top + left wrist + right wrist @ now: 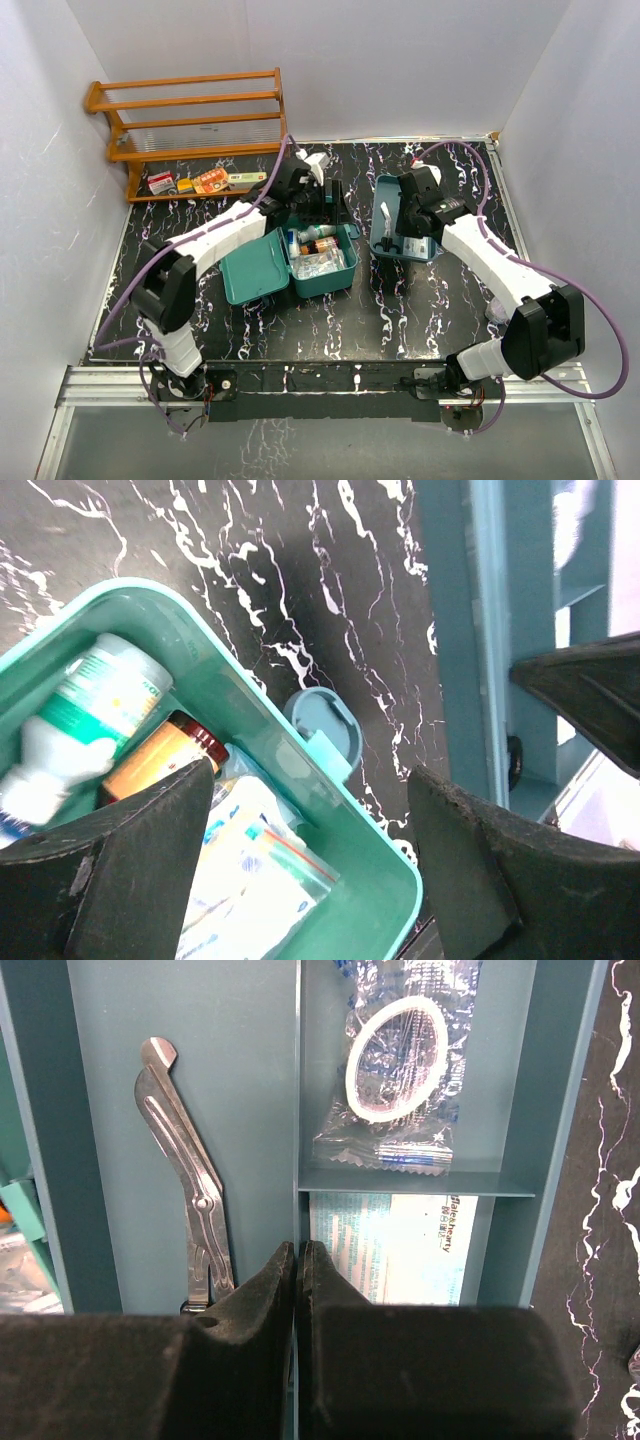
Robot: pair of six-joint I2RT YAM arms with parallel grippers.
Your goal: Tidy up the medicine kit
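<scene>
The teal-green medicine kit [325,285] lies open at mid-table, its lid [250,265] flat to the left. In the left wrist view its wall [340,830] encloses a white bottle [90,710], a brown bottle [165,755] and a plastic bag [250,870]. My left gripper [318,200] is open and empty above the kit's far right corner [310,780]. My right gripper [395,235] is over the darker divided tray [385,195]. It is shut [298,1250] on the tray's [120,1110] middle divider wall.
The tray holds metal shears [185,1190], a bagged white ring [400,1060] and a white printed packet [400,1245]. A wooden slatted rack [190,110] stands at the back left with small packets [200,182] on its lower shelf. White walls surround the table.
</scene>
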